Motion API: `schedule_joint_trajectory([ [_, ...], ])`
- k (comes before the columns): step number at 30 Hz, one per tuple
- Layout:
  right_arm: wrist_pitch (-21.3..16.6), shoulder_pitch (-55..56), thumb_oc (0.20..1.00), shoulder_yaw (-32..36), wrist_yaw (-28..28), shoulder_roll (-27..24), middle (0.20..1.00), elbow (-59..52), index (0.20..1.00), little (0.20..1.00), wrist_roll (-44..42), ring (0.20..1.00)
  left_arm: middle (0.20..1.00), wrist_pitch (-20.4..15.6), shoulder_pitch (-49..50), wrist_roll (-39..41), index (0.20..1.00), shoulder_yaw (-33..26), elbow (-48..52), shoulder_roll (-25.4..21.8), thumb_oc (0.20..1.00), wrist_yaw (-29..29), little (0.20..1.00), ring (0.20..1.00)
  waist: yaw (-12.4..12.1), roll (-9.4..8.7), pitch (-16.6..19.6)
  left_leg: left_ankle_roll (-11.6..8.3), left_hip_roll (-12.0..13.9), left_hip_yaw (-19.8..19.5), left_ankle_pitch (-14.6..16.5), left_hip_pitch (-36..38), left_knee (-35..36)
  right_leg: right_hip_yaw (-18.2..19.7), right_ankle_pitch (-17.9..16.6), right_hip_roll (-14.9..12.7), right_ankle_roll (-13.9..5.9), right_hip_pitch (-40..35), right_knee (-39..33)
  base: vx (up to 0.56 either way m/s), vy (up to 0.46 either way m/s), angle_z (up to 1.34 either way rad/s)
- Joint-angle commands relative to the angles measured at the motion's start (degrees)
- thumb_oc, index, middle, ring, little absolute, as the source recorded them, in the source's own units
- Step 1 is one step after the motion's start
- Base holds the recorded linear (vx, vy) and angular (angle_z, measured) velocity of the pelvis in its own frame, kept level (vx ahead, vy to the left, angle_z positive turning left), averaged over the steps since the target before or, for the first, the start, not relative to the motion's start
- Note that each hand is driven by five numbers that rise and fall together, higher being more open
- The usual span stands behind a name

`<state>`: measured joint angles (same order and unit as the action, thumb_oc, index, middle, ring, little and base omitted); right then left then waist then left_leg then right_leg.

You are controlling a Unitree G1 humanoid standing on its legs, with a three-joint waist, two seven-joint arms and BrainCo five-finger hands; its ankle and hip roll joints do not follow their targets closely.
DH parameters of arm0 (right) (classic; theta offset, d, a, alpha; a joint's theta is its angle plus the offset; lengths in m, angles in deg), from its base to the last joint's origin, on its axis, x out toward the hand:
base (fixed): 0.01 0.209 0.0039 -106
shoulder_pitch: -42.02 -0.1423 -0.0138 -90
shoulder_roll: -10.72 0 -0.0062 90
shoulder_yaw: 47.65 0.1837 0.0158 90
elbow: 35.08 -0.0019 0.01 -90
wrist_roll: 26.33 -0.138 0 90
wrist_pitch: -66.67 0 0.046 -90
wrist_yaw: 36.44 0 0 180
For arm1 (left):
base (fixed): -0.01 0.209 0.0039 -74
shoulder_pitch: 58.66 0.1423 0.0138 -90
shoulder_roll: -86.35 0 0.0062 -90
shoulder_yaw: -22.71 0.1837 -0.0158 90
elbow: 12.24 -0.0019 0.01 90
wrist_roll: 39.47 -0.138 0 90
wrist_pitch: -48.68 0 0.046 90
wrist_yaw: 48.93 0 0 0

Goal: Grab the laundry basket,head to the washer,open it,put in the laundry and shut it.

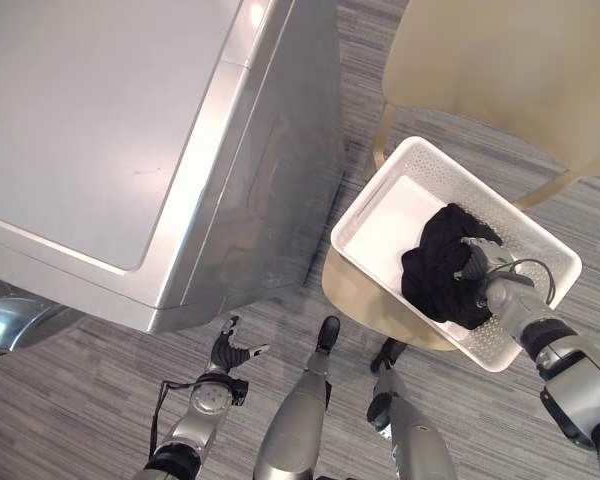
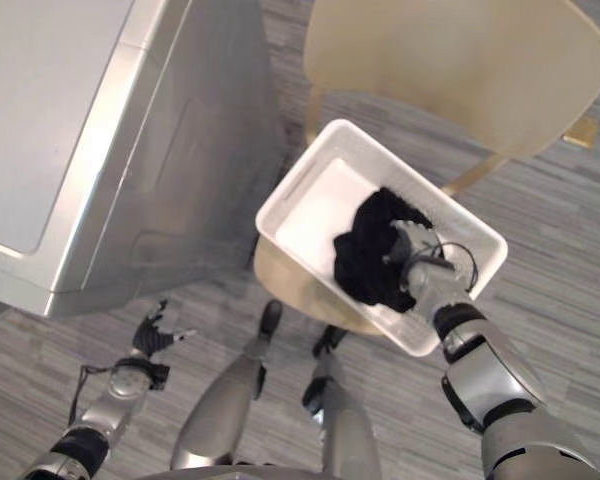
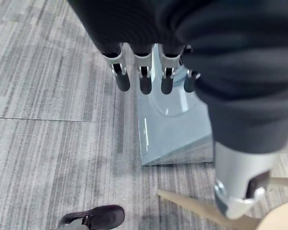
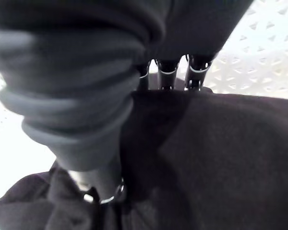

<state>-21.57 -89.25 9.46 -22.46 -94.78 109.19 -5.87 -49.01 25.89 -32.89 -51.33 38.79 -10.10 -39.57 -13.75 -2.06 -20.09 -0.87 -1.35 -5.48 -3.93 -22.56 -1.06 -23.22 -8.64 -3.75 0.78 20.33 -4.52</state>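
Black crumpled laundry garment (image 1: pixel 442 265) lies in the white perforated plastic laundry basket (image 1: pixel 380 190), bunched toward the end nearest the robot; the far end's white floor is bare. Basket sits on the seat of a beige chair, just beside the silver-grey washer (image 1: pixel 130 130), with the chair's backrest behind it.

Right robot hand (image 1: pixel 477 262) is down in the basket on top of the garment. In the right wrist view its fingers (image 4: pixel 167 72) are sunk into the black cloth with tips hidden, thumb buried too: cannot tell whether it has closed on the fabric.

Left robot hand (image 1: pixel 230 352) hangs low over the grey striped carpet floor (image 1: pixel 80 400), well apart from the basket, in front of the washer's corner. Fingers (image 3: pixel 145 79) straight, side by side, holding nothing.

No readable writing or labels anywhere.
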Motion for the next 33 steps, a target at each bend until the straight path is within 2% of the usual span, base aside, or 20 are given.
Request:
schedule_joint_trajectory([
  [1, -1.4, 1.9, 0.200, 0.5, 1.4, -0.6, 0.200, -4.6, 0.200, 0.200, -2.7, 0.200, 1.000, -1.1, 2.1, 1.4, 1.000, 0.6, 1.2, -1.2, 1.000, 1.2, 1.000, 1.000, 0.0, -0.80, 1.2, -0.96, -1.3, 0.0, -2.3, 1.5, 5.0, 1.3, 8.4, -3.1, -6.37, -3.8, 4.9, 0.00, 0.000, 0.00],
  [6, -3.0, 8.6, 0.200, 5.8, 1.5, -2.4, 0.200, -18.0, 0.200, 0.200, -4.5, 0.200, 1.000, -0.2, 4.4, 0.3, 1.000, -1.5, 2.7, -1.1, 1.000, 0.6, 1.000, 1.000, 1.6, -2.53, 2.4, -0.49, -0.9, 1.0, -0.7, 5.0, 4.8, 2.8, 8.1, -2.8, -6.72, -7.2, 4.1, 0.02, 0.018, -0.01],
  [11, -5.6, 19.5, 0.200, 15.5, -0.1, -1.3, 0.200, -31.8, 0.200, 0.200, -10.9, 0.200, 1.000, 1.5, 7.6, -1.4, 1.000, -4.4, 2.9, -0.8, 1.000, -0.9, 1.000, 1.000, 3.7, -3.35, 5.5, 0.27, -0.6, 2.3, 1.7, 10.8, 4.9, 3.8, 8.5, -2.8, -7.15, -12.2, 3.1, 0.08, 0.033, -0.21],
  [12, -5.6, 19.6, 0.200, 15.6, -0.1, -1.3, 0.200, -31.9, 0.200, 0.200, -10.9, 0.200, 1.000, 1.5, 7.5, -1.4, 1.000, -4.3, 2.9, -0.9, 1.000, -0.9, 1.000, 1.000, 3.8, -3.36, 5.6, 0.33, -0.7, 2.2, 1.5, 10.6, 5.0, 3.7, 8.3, -2.8, -7.19, -12.1, 3.0, 0.08, 0.053, -0.14],
  [18, -7.9, 25.9, 0.200, 21.1, -3.5, 1.9, 0.200, -42.8, 0.200, 0.200, -17.2, 0.200, 1.000, 2.8, 11.7, -1.9, 1.000, -7.3, 4.4, -0.2, 1.000, -2.0, 1.000, 1.000, 5.0, -3.35, 9.4, 0.96, -0.5, 4.2, 4.5, 15.9, 3.5, 5.8, 8.9, -2.7, -7.54, -16.8, 2.6, 0.07, 0.066, -0.16],
  [22, -9.6, 29.4, 0.200, 23.1, -6.9, 5.3, 0.200, -50.5, 0.200, 0.200, -24.4, 0.200, 1.000, 3.5, 14.0, -1.5, 1.000, -8.7, 4.7, 0.8, 1.000, -2.0, 1.000, 1.000, 5.7, -3.08, 12.5, 1.53, -0.6, 5.2, 5.9, 19.3, 3.2, 7.5, 9.4, -2.5, -7.61, -18.9, 3.2, 0.05, 0.101, -0.24],
  [27, -10.8, 29.0, 0.200, 22.3, -8.6, 7.5, 0.200, -55.5, 0.200, 0.200, -28.3, 0.200, 1.000, 3.5, 14.7, -0.5, 1.000, -9.4, 5.9, 1.0, 1.000, -1.8, 1.000, 1.000, 5.9, -2.18, 12.1, 2.16, -0.3, 6.5, 5.9, 20.4, 3.3, 8.8, 9.1, -2.9, -8.40, -17.9, 6.6, -0.07, 0.046, -0.19],
  [28, -11.6, 28.7, 0.200, 22.1, -8.8, 8.2, 0.200, -57.6, 0.200, 0.200, -29.0, 0.200, 1.000, 3.3, 13.5, -0.6, 1.000, -8.7, 6.2, 0.5, 1.000, -1.3, 1.000, 1.000, 6.4, -1.78, 10.4, 2.42, 0.1, 6.5, 5.4, 19.9, 3.1, 12.2, 8.4, -2.8, -9.22, -15.4, 11.7, -0.17, -0.012, -0.20],
  [29, -11.6, 28.7, 0.200, 22.2, -8.8, 8.2, 0.200, -57.6, 0.200, 0.200, -29.0, 0.200, 1.000, 3.3, 13.5, -0.6, 1.000, -8.7, 6.2, 0.5, 1.000, -1.3, 1.000, 1.000, 6.4, -1.82, 10.5, 2.44, 0.1, 6.5, 5.2, 19.6, 3.1, 12.2, 8.3, -2.9, -9.22, -15.2, 11.6, -0.33, -0.077, -0.13],
  [30, -12.1, 28.4, 0.200, 22.3, -8.4, 8.3, 0.200, -58.8, 0.200, 0.200, -29.4, 0.200, 1.000, 3.0, 11.2, -0.8, 1.000, -7.7, 7.2, -0.4, 1.000, -0.4, 1.000, 1.000, 7.3, -1.62, 9.1, 2.44, 0.6, 4.9, 4.0, 17.2, 1.9, 17.4, 9.4, -0.9, -9.50, -13.2, 14.7, -0.21, -0.054, 0.05],
  [31, -12.1, 28.4, 0.200, 22.3, -8.4, 8.3, 0.200, -58.8, 0.200, 0.200, -29.4, 0.200, 1.000, 3.0, 11.2, -0.8, 1.000, -7.6, 7.2, -0.4, 1.000, -0.4, 1.000, 1.000, 7.3, -1.67, 9.2, 2.44, 0.5, 4.9, 4.0, 17.0, 1.7, 17.4, 9.5, -0.9, -9.49, -13.0, 14.9, -0.40, -0.156, 0.50],
  [32, -12.4, 28.1, 0.200, 22.7, -7.9, 7.8, 0.200, -60.1, 0.200, 0.200, -29.0, 0.200, 1.000, 2.9, 9.3, -0.8, 1.000, -6.9, 7.8, -0.8, 1.000, 0.3, 1.000, 1.000, 7.5, -1.41, 9.1, 2.09, 1.1, 3.0, 2.3, 13.3, 0.4, 20.1, 11.6, 0.1, -8.52, -13.3, 17.6, -0.19, -0.103, 0.65],
  [33, -12.4, 28.1, 0.200, 22.7, -7.9, 7.8, 0.200, -60.1, 0.200, 0.200, -29.0, 0.200, 1.000, 2.9, 9.3, -0.8, 1.000, -6.9, 7.8, -0.8, 1.000, 0.3, 1.000, 1.000, 7.6, -1.46, 9.2, 2.08, 1.0, 2.8, 2.4, 13.1, 0.3, 20.0, 11.8, 0.0, -8.51, -13.1, 17.9, -0.28, -0.172, 0.73],
])
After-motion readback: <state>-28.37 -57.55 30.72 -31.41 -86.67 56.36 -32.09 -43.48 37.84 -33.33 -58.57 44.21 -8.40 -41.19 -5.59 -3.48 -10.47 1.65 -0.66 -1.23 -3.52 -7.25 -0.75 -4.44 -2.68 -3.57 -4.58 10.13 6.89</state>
